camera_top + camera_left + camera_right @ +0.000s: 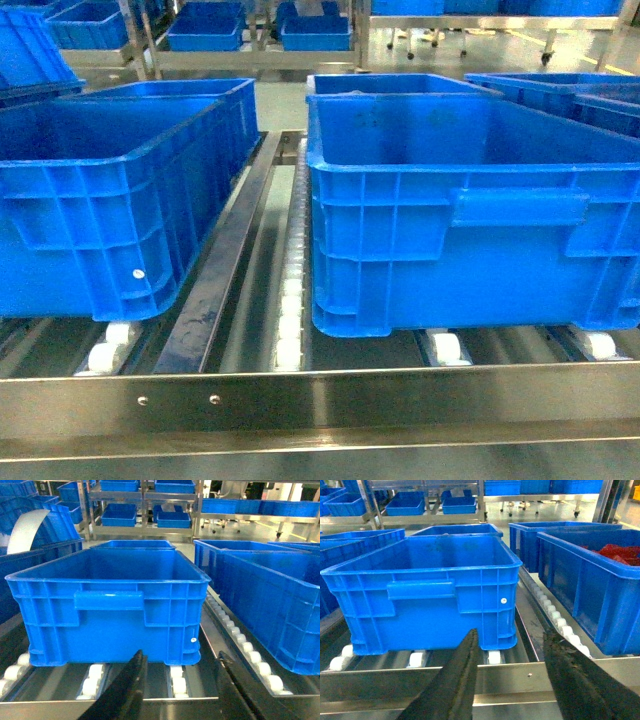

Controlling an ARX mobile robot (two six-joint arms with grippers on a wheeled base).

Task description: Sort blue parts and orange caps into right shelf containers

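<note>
Head view first: two big blue crates sit side by side on the roller rack. The left crate [110, 200] is at the rack's left side, the right crate [470, 210] just across a steel divider rail [225, 270]. White rollers [290, 320] run between and under them, and a steel front bar [320, 405] crosses the rack's front edge. More blue bins [205, 30] wait on shelving far behind. Neither arm shows here.

Over to the left wrist camera: the left gripper [180, 695] hangs low at the rack's front edge, its two dark fingers [127, 690] parted partway with nothing between them. Straight ahead stands a crate [107, 610] with its handle bar facing us, another crate [265, 600] to its right.

Now the right wrist camera: the right gripper [512, 680] is likewise parted and holding nothing, fingers [455, 685] framing the front bar. A crate [425, 590] sits dead ahead on rollers. To its right, a neighbouring crate [590, 580] holds red items [620, 555], too blurred to identify.

No blue parts or orange caps visible in any view.
</note>
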